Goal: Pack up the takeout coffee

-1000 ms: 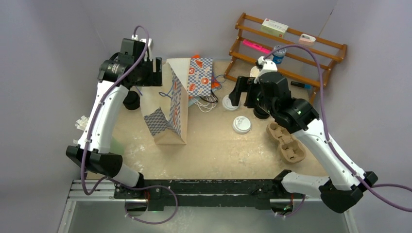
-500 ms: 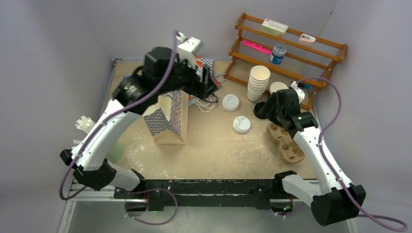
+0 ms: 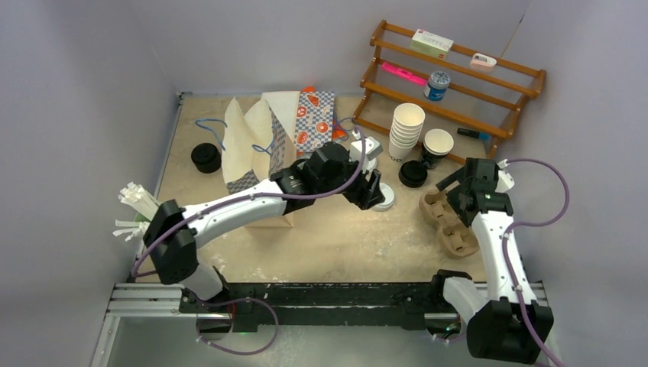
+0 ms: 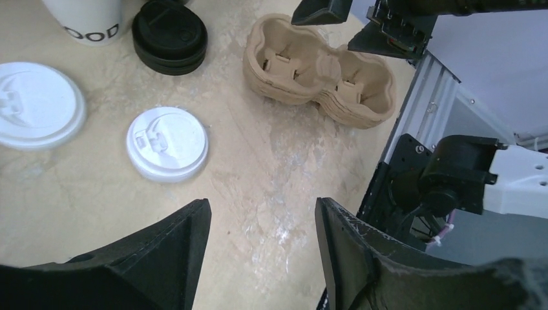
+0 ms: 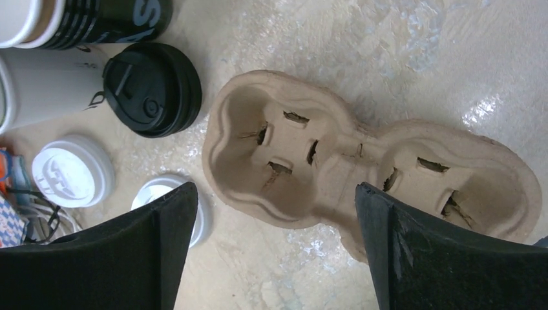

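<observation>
Carrier [image 5: 362,161] seen empty on worktop [image 3: 344,245]; nothing loaded yet; right hand [image 5: 274,194] held wide above it; left hand [image 4: 262,206] parted, nothing gripped. Packing judged barely begun.

Seen from above, the left gripper [image 3: 372,189] covers most of a white lid [image 3: 387,202] mid-bench. The arm behind it crosses the foot of the paper bag [image 3: 252,141]. The right gripper [image 3: 458,182] hides the far end of the cup carrier [image 3: 461,238]. Near the bench's far left corner, a black-lidded thing [image 3: 205,157] shows only its top, so whether a cup stands beneath cannot be told. The items on the wooden rack [image 3: 500,98] include a small box and a blue jar.

In the left wrist view, the top edge cuts a white cup [image 4: 87,16], leaving only the print "OOD", and the left edge clips a larger lid [image 4: 35,106]. In the right wrist view, the cup stack [image 5: 84,16] runs off the top, and the carrier's right end passes behind one of the jaws.
</observation>
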